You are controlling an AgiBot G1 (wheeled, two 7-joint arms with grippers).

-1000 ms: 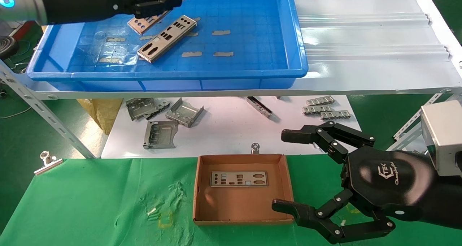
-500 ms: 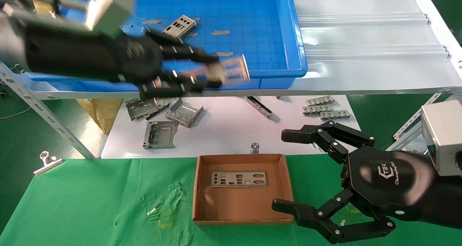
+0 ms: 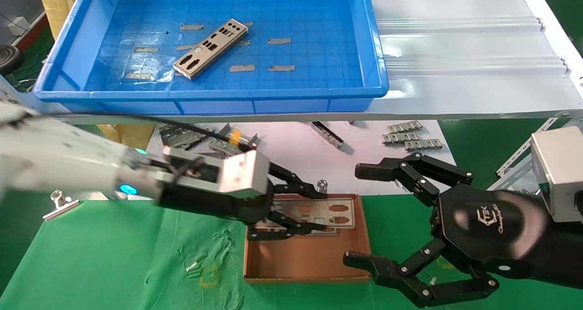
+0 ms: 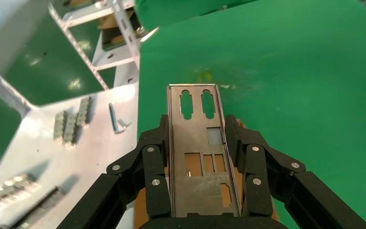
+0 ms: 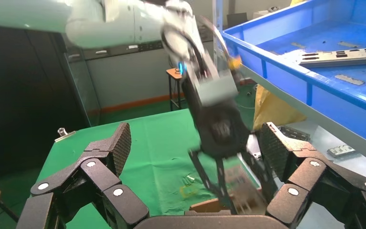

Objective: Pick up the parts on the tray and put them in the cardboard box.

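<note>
The left gripper [image 3: 303,210] hangs over the far half of the cardboard box [image 3: 309,260], its fingers [image 4: 155,164] clamped on the long edges of 1 perforated metal plate [image 3: 325,208], which lies roughly level still well above a second plate resting on the box floor. 1 more plate [image 3: 211,48] lies diagonally in the blue tray [image 3: 218,94] on the shelf, near its middle. The right gripper [image 3: 364,214] hovers beside the box's right wall, fingers spread wide and holding nothing.
</note>
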